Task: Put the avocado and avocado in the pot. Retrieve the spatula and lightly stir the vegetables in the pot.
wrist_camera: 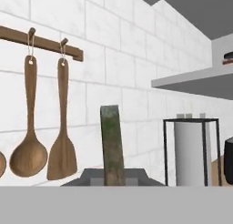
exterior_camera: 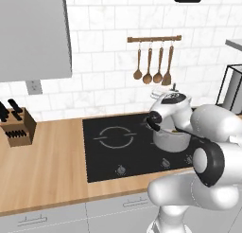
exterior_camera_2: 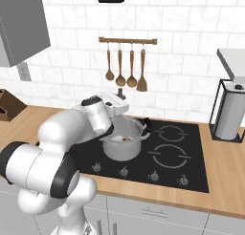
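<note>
The steel pot (exterior_camera_2: 122,147) stands in the middle of the black cooktop (exterior_camera_2: 191,157), with small olive-brown vegetables (exterior_camera_2: 127,139) lying inside. In the left base view the pot (exterior_camera: 171,141) is half hidden behind my arm. My gripper (exterior_camera_2: 119,96) hovers just above the pot's far rim and points toward the tiled wall. It is shut on the spatula (wrist_camera: 112,145), which rises as a mottled grey slab in the middle of the hand view. A short dark stub of the spatula (exterior_camera: 173,87) sticks up from the hand.
Wooden spoons and a wooden spatula (exterior_camera_2: 126,67) hang from a rail on the wall behind the pot. A paper towel holder (exterior_camera_2: 229,115) stands on the counter to the right under a shelf. A knife block (exterior_camera: 17,126) sits far left.
</note>
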{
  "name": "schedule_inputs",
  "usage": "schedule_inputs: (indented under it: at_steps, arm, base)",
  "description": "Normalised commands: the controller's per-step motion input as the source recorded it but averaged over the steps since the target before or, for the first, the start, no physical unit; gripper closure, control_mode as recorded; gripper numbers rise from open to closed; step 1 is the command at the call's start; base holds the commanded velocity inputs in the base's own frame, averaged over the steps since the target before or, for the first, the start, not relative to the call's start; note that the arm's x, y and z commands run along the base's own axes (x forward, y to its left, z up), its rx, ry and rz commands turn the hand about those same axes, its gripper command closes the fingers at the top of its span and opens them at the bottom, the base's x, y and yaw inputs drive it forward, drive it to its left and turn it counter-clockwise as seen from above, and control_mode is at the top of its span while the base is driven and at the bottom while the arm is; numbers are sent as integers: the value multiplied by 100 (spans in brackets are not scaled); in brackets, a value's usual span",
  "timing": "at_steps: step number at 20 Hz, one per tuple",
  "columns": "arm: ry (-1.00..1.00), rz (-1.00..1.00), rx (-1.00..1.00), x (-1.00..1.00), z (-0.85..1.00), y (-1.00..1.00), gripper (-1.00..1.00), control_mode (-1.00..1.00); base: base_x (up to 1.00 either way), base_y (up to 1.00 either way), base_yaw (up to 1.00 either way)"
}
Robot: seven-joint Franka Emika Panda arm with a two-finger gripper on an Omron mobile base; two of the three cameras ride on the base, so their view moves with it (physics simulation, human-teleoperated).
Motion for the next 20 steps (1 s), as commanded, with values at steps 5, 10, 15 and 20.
schedule_inputs:
  at_steps: [5,10,15,20]
  arm:
    - [-2,1,12,5,0,9,100,-100]
    - [-8,0,3,-47,21,0,100,-100]
    - [-1,0,0,0,-1,0,100,-100]
    - [3,0,0,25,-52,-1,100,-100]
  base:
    - [0,0,0]
    - [0,0,0]
    - [0,0,0]
    - [0,0,0]
